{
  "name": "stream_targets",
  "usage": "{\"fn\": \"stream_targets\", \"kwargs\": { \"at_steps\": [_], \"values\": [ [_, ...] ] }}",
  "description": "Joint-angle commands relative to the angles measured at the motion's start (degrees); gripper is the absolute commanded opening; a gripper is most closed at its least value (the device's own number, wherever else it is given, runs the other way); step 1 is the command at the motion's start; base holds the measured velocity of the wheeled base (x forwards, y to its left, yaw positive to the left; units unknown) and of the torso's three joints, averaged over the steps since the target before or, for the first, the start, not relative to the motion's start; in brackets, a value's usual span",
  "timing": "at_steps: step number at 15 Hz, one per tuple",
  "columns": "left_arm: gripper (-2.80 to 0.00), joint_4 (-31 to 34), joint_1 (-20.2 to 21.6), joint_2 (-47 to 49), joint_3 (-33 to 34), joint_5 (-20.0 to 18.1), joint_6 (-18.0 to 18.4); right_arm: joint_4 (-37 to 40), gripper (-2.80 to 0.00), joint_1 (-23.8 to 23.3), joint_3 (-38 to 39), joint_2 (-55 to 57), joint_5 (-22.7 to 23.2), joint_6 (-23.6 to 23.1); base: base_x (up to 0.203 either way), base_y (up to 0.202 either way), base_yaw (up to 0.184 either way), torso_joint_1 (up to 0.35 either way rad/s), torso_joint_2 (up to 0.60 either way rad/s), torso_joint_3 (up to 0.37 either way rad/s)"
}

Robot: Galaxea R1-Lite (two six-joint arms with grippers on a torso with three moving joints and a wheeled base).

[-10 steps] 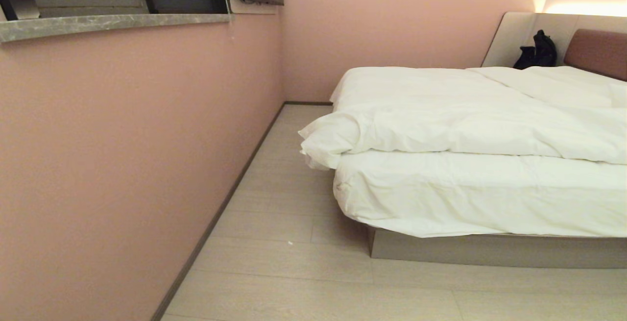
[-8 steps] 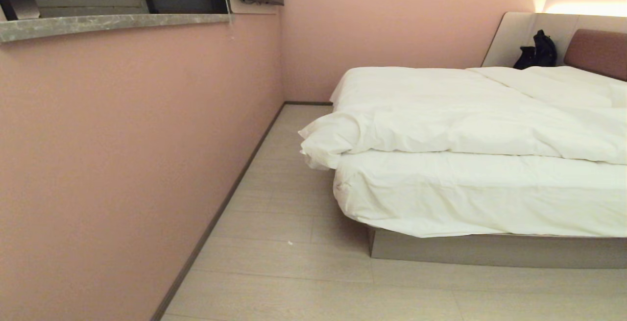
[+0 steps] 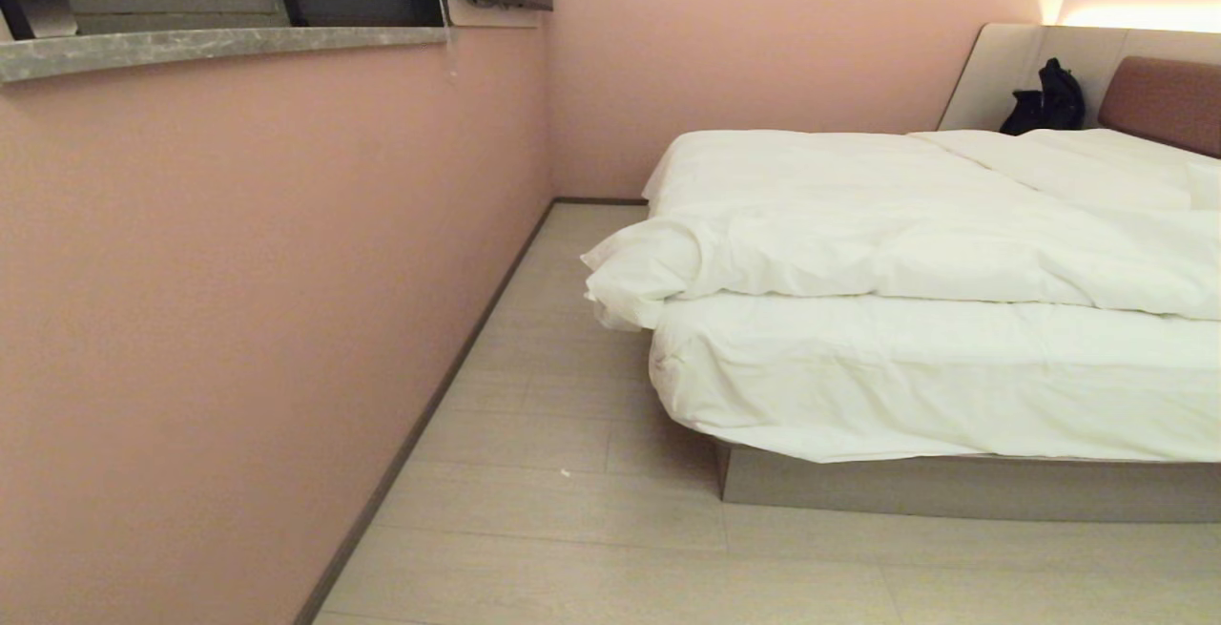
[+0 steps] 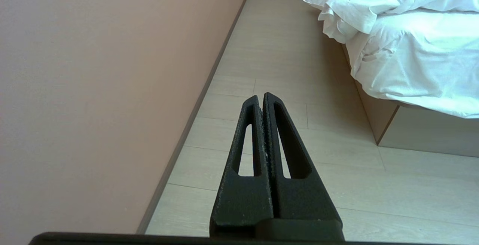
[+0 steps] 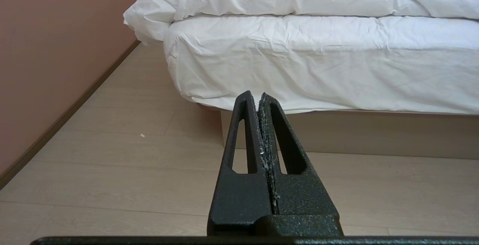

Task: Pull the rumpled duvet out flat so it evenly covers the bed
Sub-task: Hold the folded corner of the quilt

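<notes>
Pre-grasp stage, nothing touched yet; duvet sits bunched back from the foot edge of the bed, its near-left corner lolling over the bed's left edge, bare sheet strip exposed along the foot; left gripper and right gripper both pressed together, empty, over the floor short of the bed; next as I read it: close in, spread fingers, pinch the duvet's folded front edge, drag toward the foot.

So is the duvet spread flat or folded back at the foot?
Folded back: the duvet ends in a thick roll, leaving the foot of the bed uncovered.
</notes>
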Motion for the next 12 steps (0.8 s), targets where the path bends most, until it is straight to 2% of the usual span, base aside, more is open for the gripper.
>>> {"fn": "stream_targets", "kwargs": {
  "at_steps": [1, 12],
  "values": [
    [-2.8, 0.0, 0.0, 0.0, 0.0, 0.0, -0.1, 0.0, -2.8, 0.0, 0.0, 0.0, 0.0, 0.0, 0.0, 0.0, 0.0, 0.0, 0.0, 0.0],
    [-2.8, -0.1, 0.0, 0.0, 0.0, 0.3, -0.7, 0.0, -2.8, 0.0, 0.0, 0.0, 0.0, 0.0, 0.0, 0.0, 0.0, 0.0, 0.0, 0.0]
  ]
}}
